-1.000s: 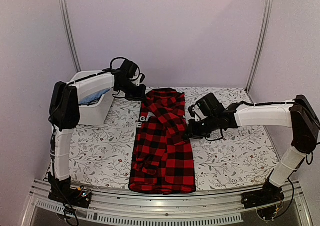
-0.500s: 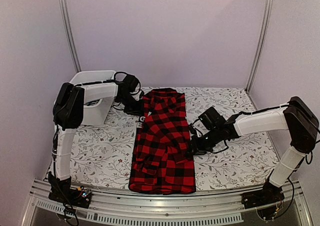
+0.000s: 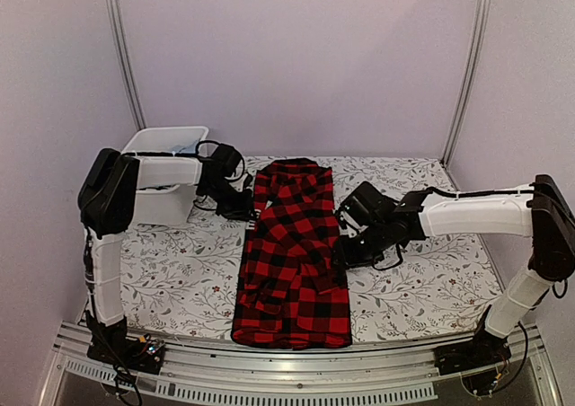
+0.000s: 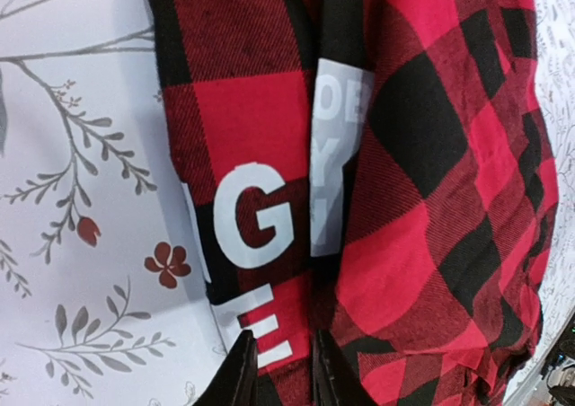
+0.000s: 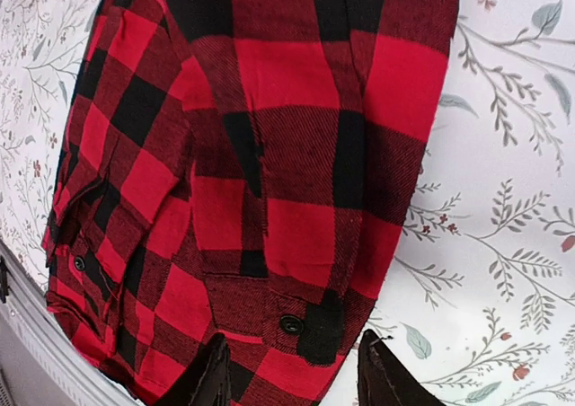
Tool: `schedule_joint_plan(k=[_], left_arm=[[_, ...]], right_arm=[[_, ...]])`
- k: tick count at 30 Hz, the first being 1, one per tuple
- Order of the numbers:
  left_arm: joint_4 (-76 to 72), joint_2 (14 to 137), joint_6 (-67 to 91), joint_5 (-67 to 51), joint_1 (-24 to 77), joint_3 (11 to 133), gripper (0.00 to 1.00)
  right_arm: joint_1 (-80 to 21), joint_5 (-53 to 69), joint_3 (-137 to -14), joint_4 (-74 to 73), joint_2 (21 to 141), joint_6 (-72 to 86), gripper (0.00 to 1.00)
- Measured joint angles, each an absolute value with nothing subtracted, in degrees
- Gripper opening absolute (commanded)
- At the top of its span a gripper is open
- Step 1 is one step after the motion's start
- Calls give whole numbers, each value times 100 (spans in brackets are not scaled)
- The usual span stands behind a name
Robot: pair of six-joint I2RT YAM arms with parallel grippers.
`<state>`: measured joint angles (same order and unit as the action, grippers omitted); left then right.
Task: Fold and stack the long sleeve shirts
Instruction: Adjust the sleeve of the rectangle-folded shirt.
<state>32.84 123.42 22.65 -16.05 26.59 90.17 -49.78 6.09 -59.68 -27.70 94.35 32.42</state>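
Observation:
One long sleeve shirt, red-and-black check, lies folded into a long narrow strip down the middle of the table. My left gripper sits low at the shirt's upper left edge. In the left wrist view its fingers stand slightly apart, open, over the white lettered tag on the shirt. My right gripper hovers at the shirt's right edge. In the right wrist view the right gripper is partly open above the buttoned cuff of the shirt, holding nothing.
A white plastic bin stands at the back left, close behind the left arm. The floral table cover shows on both sides of the shirt. A metal rail runs along the near edge.
The sleeve that crossed the shirt now lies flat on it. My right gripper has opened and let it go. My left gripper has come nearer along the shirt's left edge and parted its fingers.

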Motion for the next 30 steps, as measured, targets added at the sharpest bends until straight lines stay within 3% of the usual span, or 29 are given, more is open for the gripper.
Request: schedule_joint_plan(k=[8, 17, 30], left_arm=[[2700, 11463, 2628, -1765, 2705, 8171, 23], [2375, 10663, 2880, -1885, 2786, 7413, 24], [2018, 9963, 3159, -2130, 3236, 6239, 24]], right_arm=[[-5854, -521, -6877, -3328, 9651, 3435, 40], [-6355, -891, -7290, -3588, 10857, 3581, 36], [-7223, -969, -7441, -3835, 10895, 4180, 36]])
